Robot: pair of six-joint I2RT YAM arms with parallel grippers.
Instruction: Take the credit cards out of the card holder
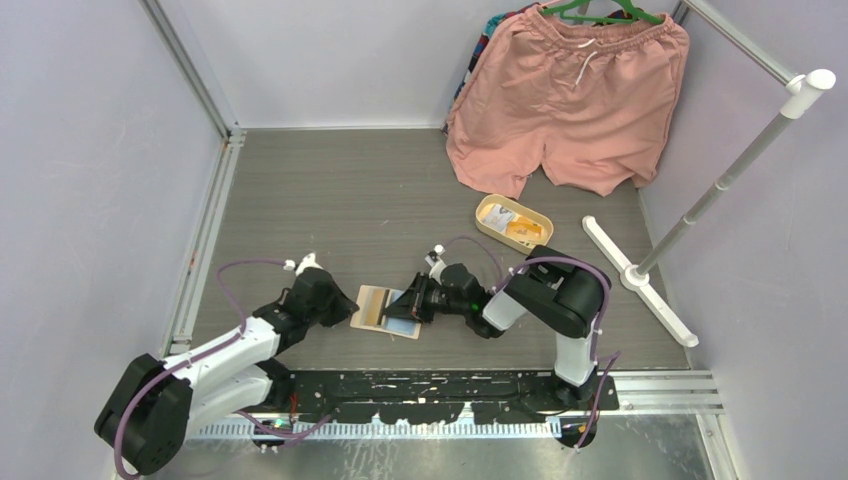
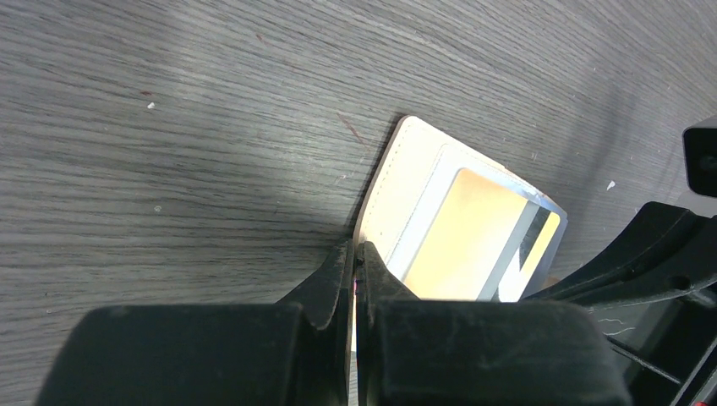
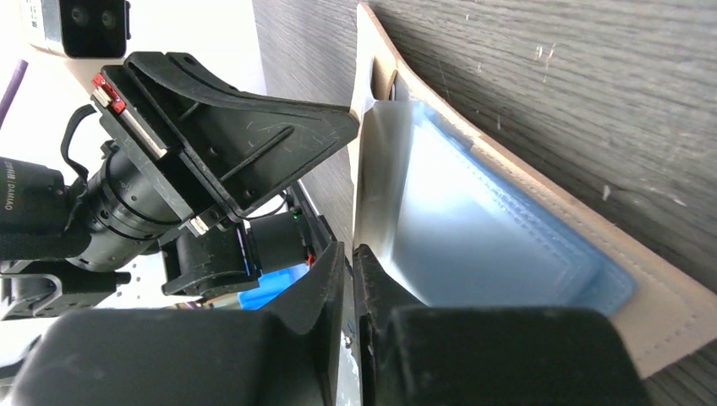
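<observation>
The tan card holder [image 1: 372, 305] lies open on the grey table between my two grippers. My left gripper [image 1: 350, 309] is shut on its left edge; the left wrist view shows the jaws [image 2: 355, 254] pinching the tan rim [image 2: 406, 182]. An orange-yellow credit card [image 2: 469, 241] with a dark stripe shows there against a pale backing. My right gripper [image 1: 409, 305] is shut on the edge of a pale whitish card [image 3: 385, 194], which sticks up out of the blue pocket [image 3: 507, 254]. The right wrist view shows the jaws [image 3: 348, 254] closed on that card.
An oval tan tray [image 1: 489, 218] holding orange and white flat items stands behind the right arm. Pink shorts [image 1: 570, 100] hang at the back right. A white rack's foot [image 1: 640, 280] and pole [image 1: 740, 160] stand at the right.
</observation>
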